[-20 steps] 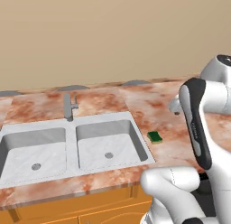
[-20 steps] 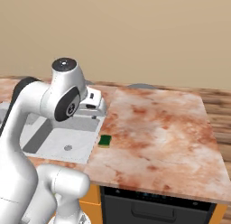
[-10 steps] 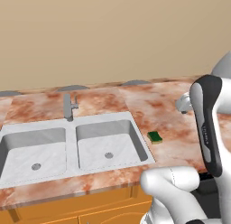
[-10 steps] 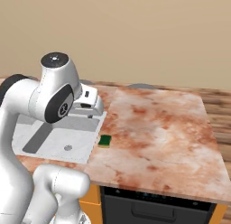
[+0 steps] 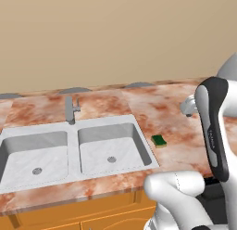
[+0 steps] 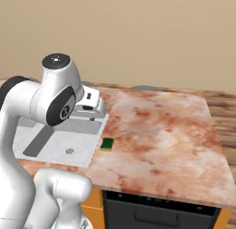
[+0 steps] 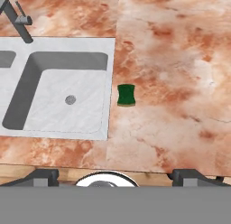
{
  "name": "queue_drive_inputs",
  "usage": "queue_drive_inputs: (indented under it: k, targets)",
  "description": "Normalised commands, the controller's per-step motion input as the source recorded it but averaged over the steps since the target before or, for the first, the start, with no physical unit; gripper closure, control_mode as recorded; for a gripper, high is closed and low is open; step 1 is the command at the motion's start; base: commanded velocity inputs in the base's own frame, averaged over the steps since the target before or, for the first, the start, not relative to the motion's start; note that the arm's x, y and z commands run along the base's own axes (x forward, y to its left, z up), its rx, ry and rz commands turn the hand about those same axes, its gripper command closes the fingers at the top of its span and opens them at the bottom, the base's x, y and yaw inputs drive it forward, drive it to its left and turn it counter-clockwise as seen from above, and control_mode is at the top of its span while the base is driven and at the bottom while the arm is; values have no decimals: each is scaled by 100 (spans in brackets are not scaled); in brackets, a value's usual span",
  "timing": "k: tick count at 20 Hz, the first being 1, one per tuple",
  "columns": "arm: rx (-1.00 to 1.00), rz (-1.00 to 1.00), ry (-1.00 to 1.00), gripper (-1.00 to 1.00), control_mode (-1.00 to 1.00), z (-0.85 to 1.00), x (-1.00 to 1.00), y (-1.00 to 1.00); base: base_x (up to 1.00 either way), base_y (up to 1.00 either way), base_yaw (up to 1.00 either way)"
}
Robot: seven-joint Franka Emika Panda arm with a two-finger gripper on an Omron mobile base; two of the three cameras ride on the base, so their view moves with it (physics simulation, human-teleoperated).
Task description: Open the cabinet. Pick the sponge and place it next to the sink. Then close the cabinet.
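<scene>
The sponge [image 5: 159, 140] [image 6: 107, 143] [image 7: 126, 95] is a small green block lying flat on the marble counter, just right of the sink [image 5: 150, 156] [image 6: 93, 155] [image 7: 110, 83] and apart from its rim. My gripper [image 7: 116, 175] hangs well above the counter near the sink's right edge, open and holding nothing. Its dark fingertips [image 7: 41, 175] stand wide apart. In the base views the hand [image 5: 188, 105] [image 6: 90, 107] is partly hidden by the forearm. The cabinet is in view.
A grey faucet [image 5: 70, 108] [image 7: 16, 17] stands behind the double sink. Bare marble counter [image 6: 161, 135] stretches right of the sponge. Short orange doors [image 5: 92, 215] run under the counter, and a dark oven front [image 6: 156, 209] sits below its right part.
The whole arm has drawn back a little toward its base, and the hand has shifted with it. The sponge has not moved and the jaws stay open.
</scene>
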Motion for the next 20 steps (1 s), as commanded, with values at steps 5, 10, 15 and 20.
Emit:
queue_drive_inputs:
  k: [5,10,15,20]
  targets:
    - [0,0,0,-100,100,0,0,0,-6,-1,-4]
    - [0,0,0,-100,100,0,0,0,-55,-46,-73]
    - [0,0,0,-100,100,0,0,0,-33,-24,-86]
    - [0,0,0,-100,100,0,0,0,1,-11,-82]
